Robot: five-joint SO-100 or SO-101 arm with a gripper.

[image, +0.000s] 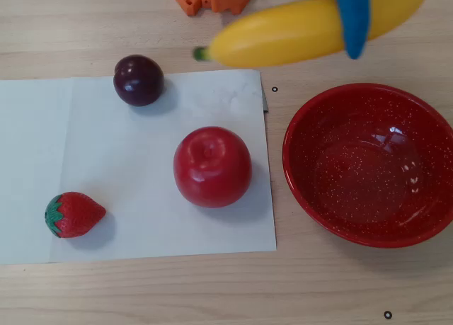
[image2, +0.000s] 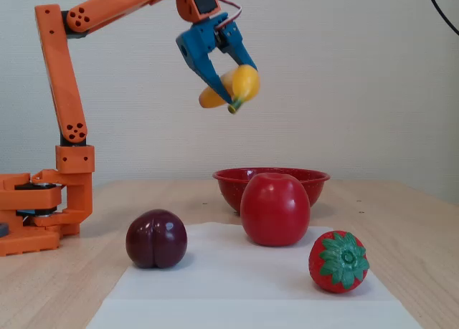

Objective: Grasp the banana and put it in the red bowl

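The banana (image: 283,33) is yellow with a green stem tip and hangs in the air above the table's far edge, left of and behind the red bowl (image: 318,190). My blue gripper (image: 347,27) is shut on the banana near its right end. In the fixed view the gripper (image2: 240,89) holds the banana (image2: 246,79) high above the table, over and a little left of the red bowl (image2: 315,178). The bowl is empty.
A white paper sheet (image: 127,197) carries a red apple (image: 212,166), a dark plum (image: 139,80) and a strawberry (image: 73,214). The apple stands close to the bowl's left side. The orange arm base (image2: 43,214) stands at the far edge.
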